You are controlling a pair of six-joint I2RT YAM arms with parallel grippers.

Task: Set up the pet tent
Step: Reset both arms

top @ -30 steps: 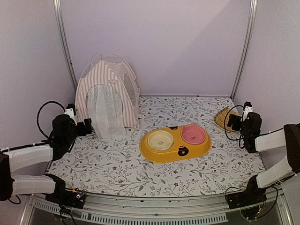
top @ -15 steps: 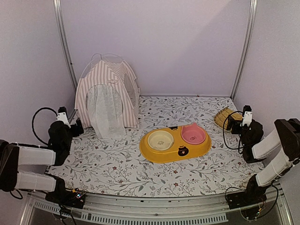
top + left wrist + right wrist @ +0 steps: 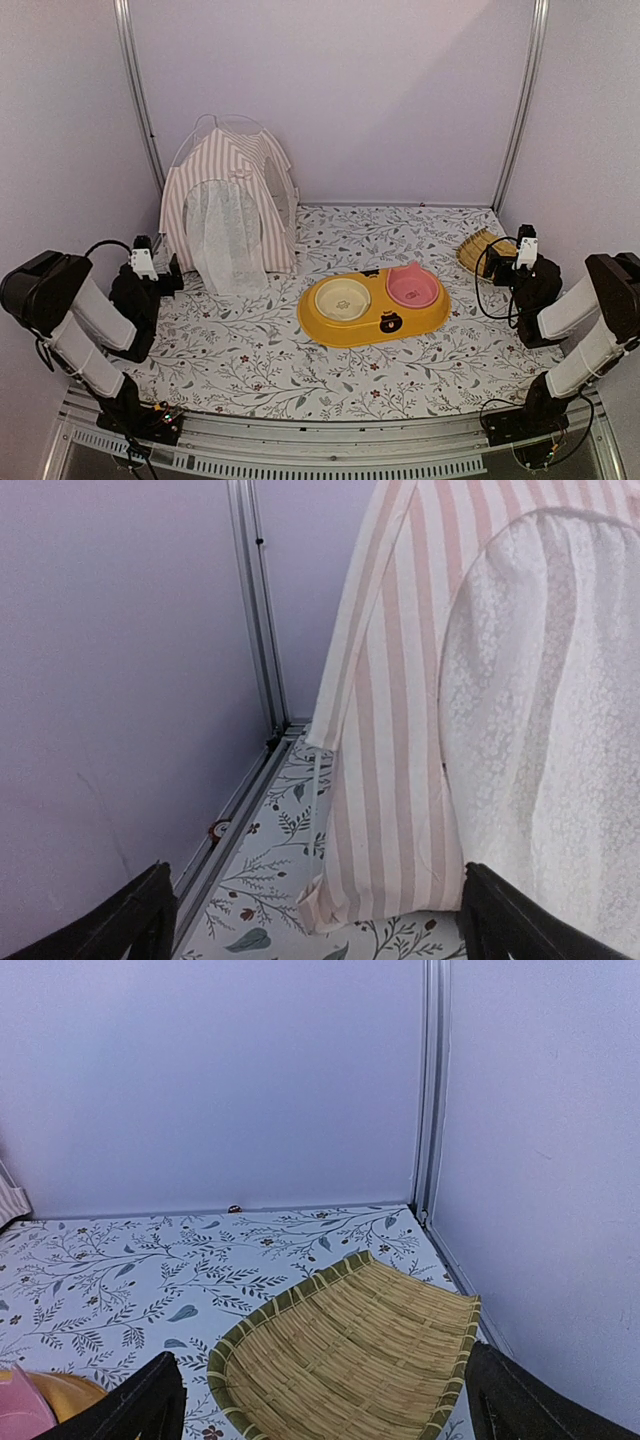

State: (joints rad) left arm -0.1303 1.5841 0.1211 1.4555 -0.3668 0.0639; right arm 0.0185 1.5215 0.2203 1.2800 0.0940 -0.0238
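Note:
The pet tent (image 3: 228, 205) stands upright at the back left of the table, pink-and-white striped with a white mesh panel hanging at its front and thin clear poles arching over the top. In the left wrist view the pet tent (image 3: 400, 730) fills the right side, its striped corner resting on the floral cloth. My left gripper (image 3: 168, 274) sits just left of the tent's front corner, apart from it, open and holding nothing; in its own view the left gripper (image 3: 315, 925) shows both dark fingertips spread at the bottom corners. My right gripper (image 3: 500, 262) is open at the far right; the right gripper (image 3: 325, 1405) holds nothing.
A yellow double feeder (image 3: 400, 325) with a cream bowl (image 3: 343, 297) and a pink bowl (image 3: 412, 287) lies mid-table. A woven bamboo tray (image 3: 476, 250) lies at the back right, right in front of the right gripper; the tray (image 3: 350, 1350) sits near the wall. Metal frame posts stand in both back corners.
The left arm has folded back and up toward the near-left corner, its gripper drawing slightly away from the tent. The right arm folded back earlier and has since kept still.

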